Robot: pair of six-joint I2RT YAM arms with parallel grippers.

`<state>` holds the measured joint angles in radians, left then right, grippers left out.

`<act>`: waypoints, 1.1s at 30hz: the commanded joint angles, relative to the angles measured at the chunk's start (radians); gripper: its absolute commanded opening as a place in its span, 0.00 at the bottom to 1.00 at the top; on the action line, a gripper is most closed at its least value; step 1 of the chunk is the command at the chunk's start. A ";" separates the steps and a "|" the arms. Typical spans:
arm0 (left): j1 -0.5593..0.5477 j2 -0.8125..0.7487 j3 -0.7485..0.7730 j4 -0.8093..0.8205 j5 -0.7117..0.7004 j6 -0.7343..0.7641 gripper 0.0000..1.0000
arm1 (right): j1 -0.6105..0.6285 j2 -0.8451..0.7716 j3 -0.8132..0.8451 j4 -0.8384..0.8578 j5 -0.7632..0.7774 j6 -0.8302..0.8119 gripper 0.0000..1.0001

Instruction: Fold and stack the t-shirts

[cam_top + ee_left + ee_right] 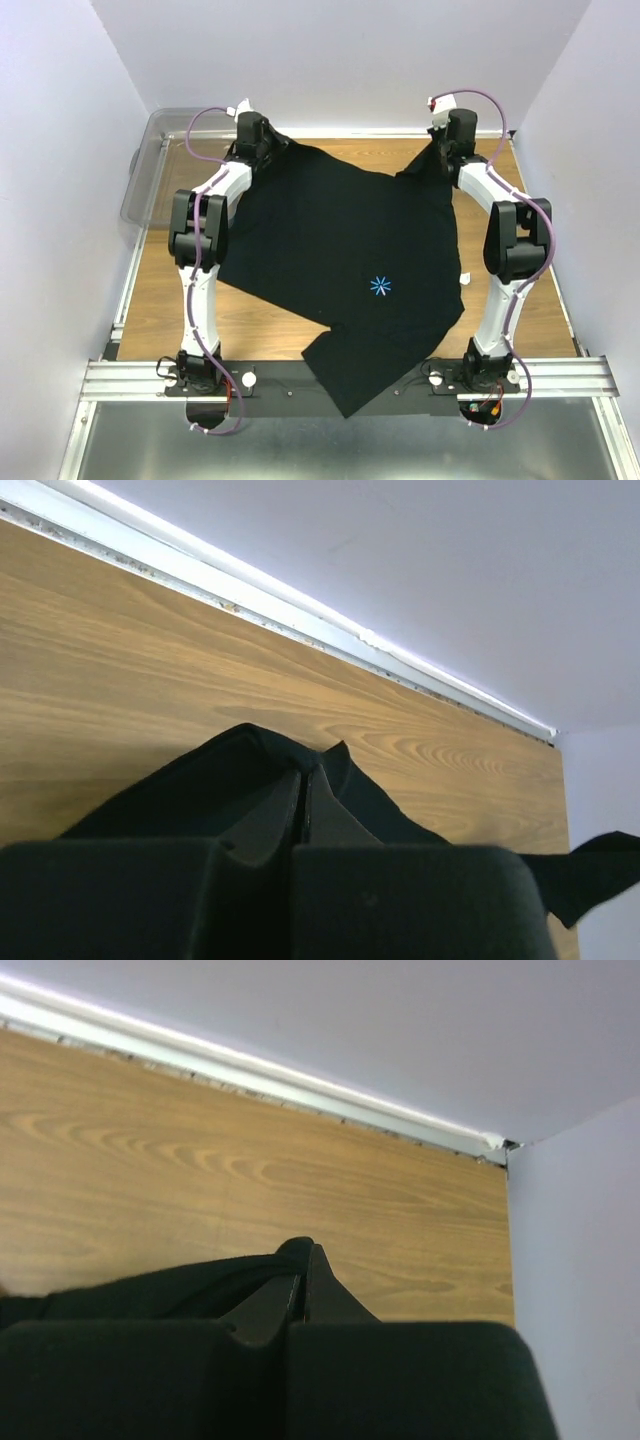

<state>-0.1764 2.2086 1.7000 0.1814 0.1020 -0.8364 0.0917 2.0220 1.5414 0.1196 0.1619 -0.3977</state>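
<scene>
A single black t-shirt (340, 250) of soft, matte cloth is seen spread wide over the middle of the table (160, 300), whose top is a pale wood-grain laminate with long flowing streaks. The cloth forms an irregular, angular shape: its far edge is stretched between the two arms near the back of the table, while a narrower tongue is draped over the ribbed metal rail (560, 378) at the near edge. A small blue starburst print (380, 287) is shown near the middle of the cloth, and a small white tag (465, 278) is visible at its right edge. The left gripper (303, 785) is pressed together, its dark fingers meeting along a thin seam, with a peaked fold of the t-shirt pinched between them. The right gripper (303, 1260) is likewise closed tight on a rounded bunch of the same cloth. A clear plastic bin (150, 165) with rounded corners is set at the far left, on the table's back corner.
</scene>
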 commanded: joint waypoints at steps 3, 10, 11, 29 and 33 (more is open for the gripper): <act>0.003 0.118 0.182 -0.091 -0.047 -0.023 0.00 | -0.009 0.053 0.098 0.072 0.062 0.022 0.00; 0.009 0.164 0.256 -0.102 -0.039 -0.030 0.00 | -0.032 0.008 0.048 0.072 0.016 0.042 0.01; 0.011 0.166 0.259 -0.102 -0.035 -0.029 0.00 | -0.033 -0.014 0.033 0.074 0.008 0.043 0.01; 0.069 0.129 0.205 -0.094 0.016 0.006 0.00 | -0.050 -0.281 -0.224 0.066 -0.223 0.051 0.00; 0.071 0.131 0.199 -0.079 0.056 0.013 0.00 | -0.050 -0.331 -0.263 0.065 -0.263 0.059 0.01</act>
<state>-0.1123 2.3577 1.9152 0.0795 0.1097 -0.8436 0.0502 1.7420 1.3109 0.1646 -0.0235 -0.3626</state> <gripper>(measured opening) 0.011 0.011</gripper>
